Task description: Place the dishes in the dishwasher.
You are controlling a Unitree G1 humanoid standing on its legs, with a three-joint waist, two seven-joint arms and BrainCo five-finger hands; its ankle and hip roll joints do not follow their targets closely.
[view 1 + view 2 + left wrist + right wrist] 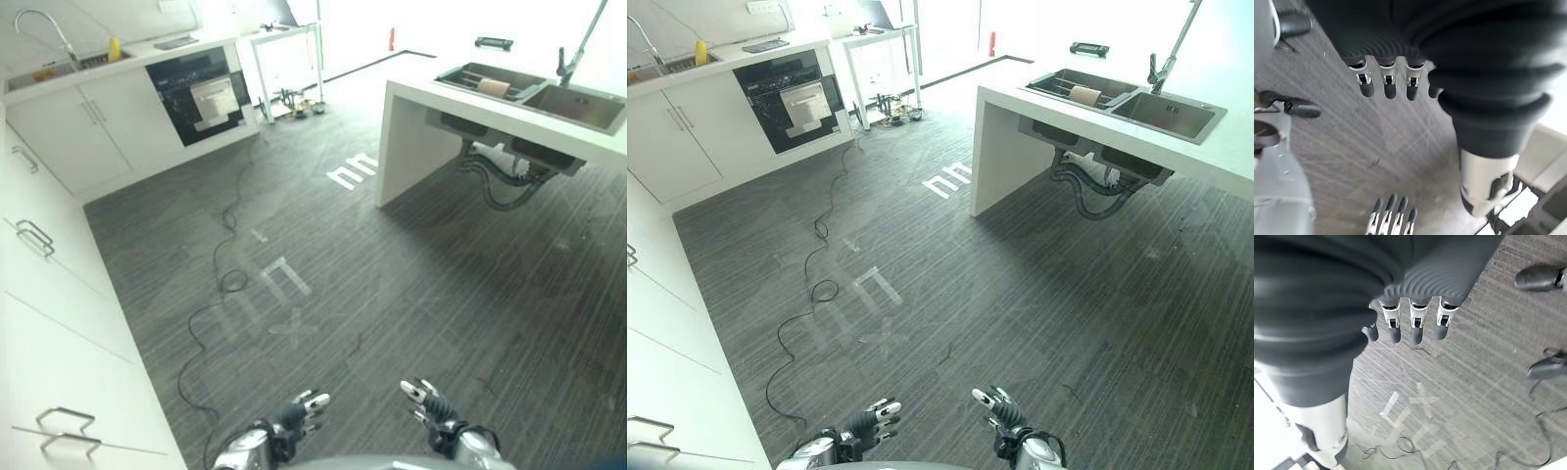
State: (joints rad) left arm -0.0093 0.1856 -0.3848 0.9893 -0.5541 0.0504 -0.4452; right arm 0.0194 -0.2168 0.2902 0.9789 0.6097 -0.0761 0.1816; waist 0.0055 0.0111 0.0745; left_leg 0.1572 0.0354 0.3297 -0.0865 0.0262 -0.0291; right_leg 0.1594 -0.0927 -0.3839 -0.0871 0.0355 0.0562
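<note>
**Both hands empty, dishes and dishwasher at opp. ends of the room**

Robot's standing mid-kitchen on the grey floor [411, 294], nothing picked up. Left hand [299, 413] low at the bottom of the head view, fingers straight and relaxed, carrying nothing; wrist view confirms, just floor past the dark tips. Right hand [428, 401] same story: fingers loose, spread a bit, nothing in it.

The dishes: over on the island counter [1038, 103], far right. In the left basin of the double sink [1080, 88] there's a rack w/ what looks like a light-coloured dish [1085, 94] lying in it; too small to say more. Tap [1161, 67] stands between the basins.

Dishwasher [201, 93]: dark-fronted unit built into the white cabinets across the room, far left, well apart from the island. Door looks shut, w/ a white panel or sheet on its front.

Judgement: task's at the very start, approach to the sink comes first.

Risks from here:
- Loose cable [230, 279] snakes over the floor between here and the dishwasher; a step onto it could trip or drag it.
- Island corner sits near the path; a swung arm could clip it.
- Dishwasher door appears closed, so arriving w/ a dish in hand leaves only the other hand free to open it.
- Pipes [1087, 181] hang exposed under the sink; standing too close could snag them.
</note>
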